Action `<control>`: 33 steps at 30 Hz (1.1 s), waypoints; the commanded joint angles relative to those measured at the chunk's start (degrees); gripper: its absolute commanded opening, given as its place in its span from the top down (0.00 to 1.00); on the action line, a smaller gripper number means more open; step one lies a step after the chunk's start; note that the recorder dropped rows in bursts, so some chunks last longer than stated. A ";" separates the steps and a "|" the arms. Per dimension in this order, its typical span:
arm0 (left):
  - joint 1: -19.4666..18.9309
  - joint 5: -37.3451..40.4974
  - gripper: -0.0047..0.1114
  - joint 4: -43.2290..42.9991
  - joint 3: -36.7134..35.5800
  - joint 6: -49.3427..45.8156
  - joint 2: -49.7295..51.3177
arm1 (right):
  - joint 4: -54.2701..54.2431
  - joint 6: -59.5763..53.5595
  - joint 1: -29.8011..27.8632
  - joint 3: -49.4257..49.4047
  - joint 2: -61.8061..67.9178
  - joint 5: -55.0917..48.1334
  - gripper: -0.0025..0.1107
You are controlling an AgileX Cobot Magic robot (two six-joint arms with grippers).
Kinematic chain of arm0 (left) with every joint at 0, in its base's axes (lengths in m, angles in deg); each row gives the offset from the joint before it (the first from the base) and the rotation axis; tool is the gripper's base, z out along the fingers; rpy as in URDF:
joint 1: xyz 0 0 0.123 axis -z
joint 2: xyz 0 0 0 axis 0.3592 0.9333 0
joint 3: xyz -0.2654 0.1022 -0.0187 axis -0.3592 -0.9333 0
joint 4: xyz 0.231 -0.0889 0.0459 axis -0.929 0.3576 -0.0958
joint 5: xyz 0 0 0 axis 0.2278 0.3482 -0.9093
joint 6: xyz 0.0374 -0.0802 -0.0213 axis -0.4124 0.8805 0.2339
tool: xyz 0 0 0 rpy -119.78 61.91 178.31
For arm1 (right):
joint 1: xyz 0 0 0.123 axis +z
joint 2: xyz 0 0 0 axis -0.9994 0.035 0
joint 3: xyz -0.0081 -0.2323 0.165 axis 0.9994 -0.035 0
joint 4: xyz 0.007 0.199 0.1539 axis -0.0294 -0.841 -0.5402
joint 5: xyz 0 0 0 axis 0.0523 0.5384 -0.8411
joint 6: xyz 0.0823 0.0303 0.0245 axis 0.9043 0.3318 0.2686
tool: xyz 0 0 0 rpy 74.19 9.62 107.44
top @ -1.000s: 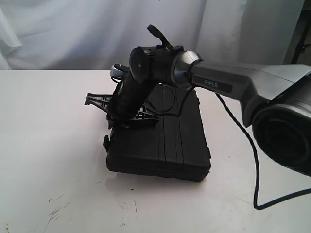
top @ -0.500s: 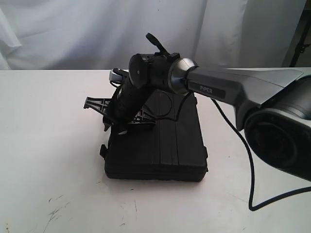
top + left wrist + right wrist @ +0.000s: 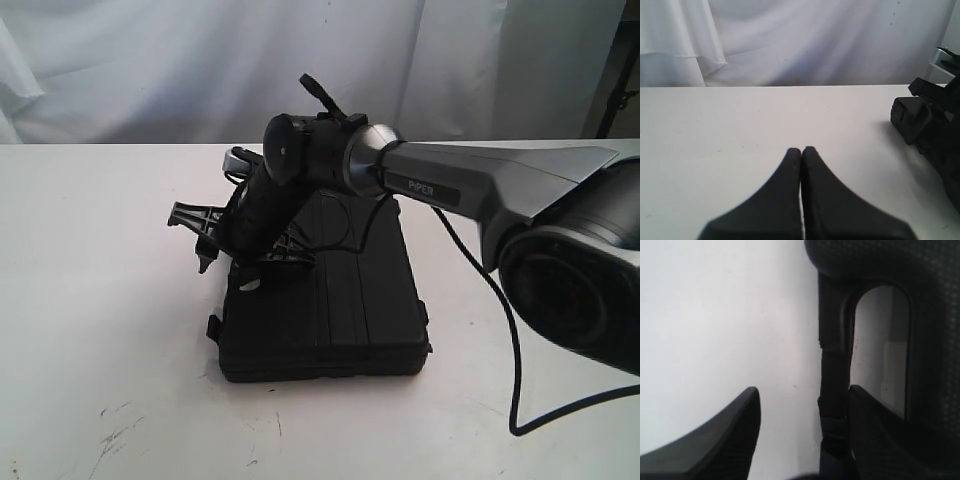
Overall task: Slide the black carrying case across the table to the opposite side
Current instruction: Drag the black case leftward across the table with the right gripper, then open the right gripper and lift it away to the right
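The black carrying case (image 3: 340, 300) lies flat on the white table (image 3: 90, 300), a little left of centre. My right gripper (image 3: 228, 268) reaches across to the case's left end and stands open. In the right wrist view the case's handle bar (image 3: 834, 365) sits between the right gripper's (image 3: 805, 395) fingers, against the finger inside the handle opening; the other finger (image 3: 735, 430) hangs over bare table. My left gripper (image 3: 801, 150) is shut on nothing, high over the table, with the case (image 3: 932, 135) off to its side. The exterior view does not show it.
A white curtain (image 3: 200, 60) hangs behind the table. The right arm's black cable (image 3: 515, 340) loops down to the tabletop right of the case. Dark scuff marks (image 3: 115, 430) lie near the front edge at the left.
The case has turned a little, and the right gripper at its handle has moved down slightly. The arm reaches about as far across as before.
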 commanded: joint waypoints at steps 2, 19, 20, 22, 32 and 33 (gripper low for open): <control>-0.17 0.08 0.96 0.64 -0.24 0.06 -0.29 | 0.60 0.22 0.04 1.87 -0.92 -2.25 0.54; -0.17 0.08 0.96 0.64 -0.24 0.06 -0.29 | 14.08 2.27 0.10 13.76 -2.52 -13.15 0.66; -0.17 0.08 0.96 0.64 -0.24 0.06 -0.29 | 17.36 2.27 0.19 13.86 -3.26 -14.14 0.72; -0.17 0.08 0.96 0.64 -0.24 0.06 -0.29 | 24.23 2.77 0.59 13.86 -5.24 -16.57 0.86; -0.17 0.08 0.96 0.64 -0.24 0.06 -0.29 | 33.20 1.12 2.14 4.96 -18.31 -13.61 0.98; -0.17 0.08 0.96 0.64 -0.24 0.06 -0.29 | 33.34 1.12 2.28 1.91 -20.38 -11.77 0.98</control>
